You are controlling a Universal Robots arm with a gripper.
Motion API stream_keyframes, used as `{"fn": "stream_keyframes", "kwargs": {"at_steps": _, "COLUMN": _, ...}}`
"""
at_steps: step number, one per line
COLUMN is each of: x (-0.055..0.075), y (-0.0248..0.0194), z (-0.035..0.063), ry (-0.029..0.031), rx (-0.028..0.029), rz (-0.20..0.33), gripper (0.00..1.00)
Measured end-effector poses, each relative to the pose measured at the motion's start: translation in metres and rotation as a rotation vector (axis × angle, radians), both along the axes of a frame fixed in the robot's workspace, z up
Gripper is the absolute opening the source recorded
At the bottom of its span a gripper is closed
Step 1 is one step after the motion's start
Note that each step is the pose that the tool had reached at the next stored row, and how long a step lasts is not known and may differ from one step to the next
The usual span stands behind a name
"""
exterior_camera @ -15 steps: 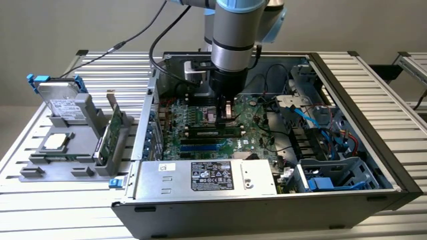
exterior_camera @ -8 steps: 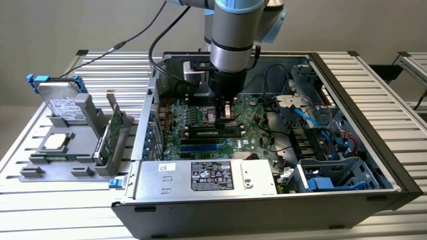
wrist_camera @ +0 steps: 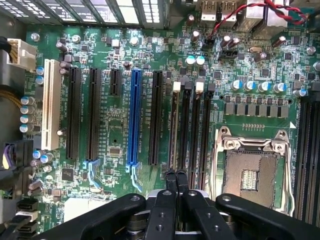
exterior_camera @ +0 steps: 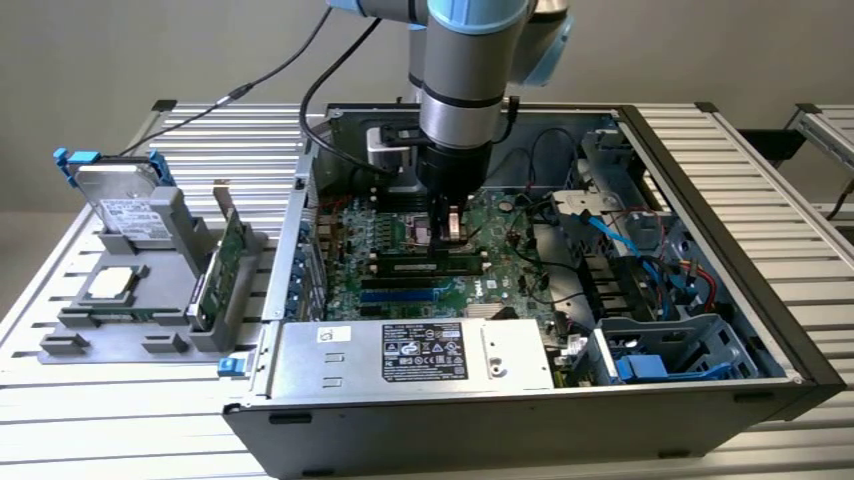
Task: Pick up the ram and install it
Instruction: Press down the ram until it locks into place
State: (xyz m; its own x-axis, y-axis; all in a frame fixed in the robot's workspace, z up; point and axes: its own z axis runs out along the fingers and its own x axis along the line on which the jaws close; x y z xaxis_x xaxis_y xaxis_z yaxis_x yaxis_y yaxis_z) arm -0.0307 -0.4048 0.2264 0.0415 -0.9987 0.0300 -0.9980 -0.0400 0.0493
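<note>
The ram [exterior_camera: 427, 264], a long narrow stick with dark chips, lies along a memory slot on the green motherboard [exterior_camera: 387, 225] inside the open computer case. My gripper [exterior_camera: 450, 238] hangs straight down over about the middle of the stick in the exterior view. I cannot tell whether it touches the stick. In the wrist view my two black fingers [wrist_camera: 171, 182] are pressed together with nothing between them, so the gripper [wrist_camera: 176, 175] is shut. It is right over the row of black memory slots [wrist_camera: 191, 130] with white latches. I cannot tell there which slot holds the stick.
The empty CPU socket [wrist_camera: 250, 175] sits beside the memory slots. A power supply [exterior_camera: 427, 350] fills the case's front, with a drive cage [exterior_camera: 667, 350] and cables [exterior_camera: 627, 250] at the exterior view's right. Outside, a grey fixture [exterior_camera: 134, 310] holds a hard drive [exterior_camera: 120, 200] and an expansion card [exterior_camera: 220, 260].
</note>
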Motion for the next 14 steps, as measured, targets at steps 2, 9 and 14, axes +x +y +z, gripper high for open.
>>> {"fn": "stream_keyframes", "kwargs": {"at_steps": 2, "x": 0.0, "y": 0.0001, "z": -0.0011, "ry": 0.0006, "rx": -0.0009, "rz": 0.0, "gripper": 0.1}}
{"fn": "stream_keyframes", "kwargs": {"at_steps": 9, "x": 0.0, "y": 0.0006, "z": 0.0035, "ry": -0.001, "rx": 0.0015, "rz": 0.0, "gripper": 0.1}}
{"fn": "stream_keyframes", "kwargs": {"at_steps": 14, "x": 0.0, "y": 0.0003, "z": 0.0127, "ry": 0.0001, "rx": -0.0008, "rz": 0.0, "gripper": 0.1}}
